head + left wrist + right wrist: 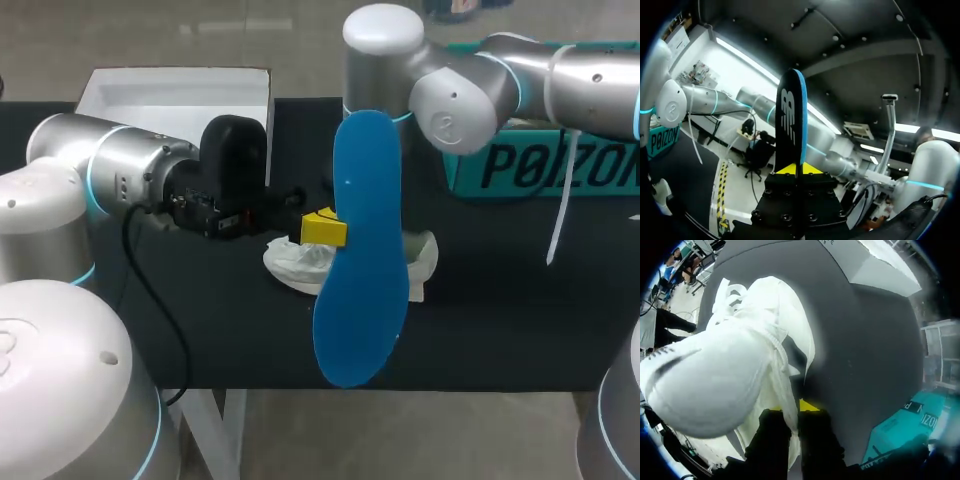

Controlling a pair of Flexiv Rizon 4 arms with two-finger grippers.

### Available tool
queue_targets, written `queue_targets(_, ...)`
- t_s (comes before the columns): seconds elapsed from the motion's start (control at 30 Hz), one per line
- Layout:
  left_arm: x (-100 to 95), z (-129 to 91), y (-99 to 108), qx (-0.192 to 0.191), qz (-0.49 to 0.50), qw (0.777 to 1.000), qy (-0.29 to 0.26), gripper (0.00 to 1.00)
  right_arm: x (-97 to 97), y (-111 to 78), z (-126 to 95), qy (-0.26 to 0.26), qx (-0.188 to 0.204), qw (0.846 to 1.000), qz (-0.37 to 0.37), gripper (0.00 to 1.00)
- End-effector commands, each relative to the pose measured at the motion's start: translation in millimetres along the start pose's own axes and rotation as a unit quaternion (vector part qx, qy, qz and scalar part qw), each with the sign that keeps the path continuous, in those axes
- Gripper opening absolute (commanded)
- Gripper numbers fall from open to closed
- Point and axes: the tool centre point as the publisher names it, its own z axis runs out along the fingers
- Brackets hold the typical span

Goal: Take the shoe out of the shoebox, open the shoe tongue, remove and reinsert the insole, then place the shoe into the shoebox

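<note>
The left end effector (322, 230) (800, 169) is clenched tight on the blue insole (365, 250) (790, 115). Its two yellow tips pinch the insole from both sides, near one long edge. The insole stands up tall out of the fingers, with its dark side facing this end effector in the left wrist view and its blue side showing in the head view. The left arm (120, 170) comes in from the side and is held flat and high over the black tabletop (500, 300). The right end effector (792, 407) is closed on the white shoe (710, 375) (295, 262), with a soft white edge of the shoe squeezed between its fingers. The round toe of the shoe sticks out ahead of it and a bit to one side. In the head view the shoe lies on the tabletop below the left end effector, partly hidden behind the insole. The right arm (480, 90) bends down from above toward the shoe. The teal shoebox (540, 165) (900, 427) sits beside and behind the right end effector. A white lid (170, 95) lies beyond the left arm.
</note>
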Motion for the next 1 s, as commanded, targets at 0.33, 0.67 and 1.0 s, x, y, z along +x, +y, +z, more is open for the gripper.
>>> queue_targets(0.33,-0.8,0,1,0.001,0.0,1.0,0.001,0.0,0.9,4.5,-26,0.03,0.006,0.902,0.431,0.0)
queue_targets(0.67,-0.8,0,1,0.001,0.0,1.0,0.001,0.0,3.8,-14.8,-25,0.004,0.026,0.812,0.584,0.0)
queue_targets(1.0,-0.8,0,1,0.001,0.0,1.0,0.001,0.0,-7.1,-7.3,-23,0.008,-0.007,0.841,0.541,0.0)
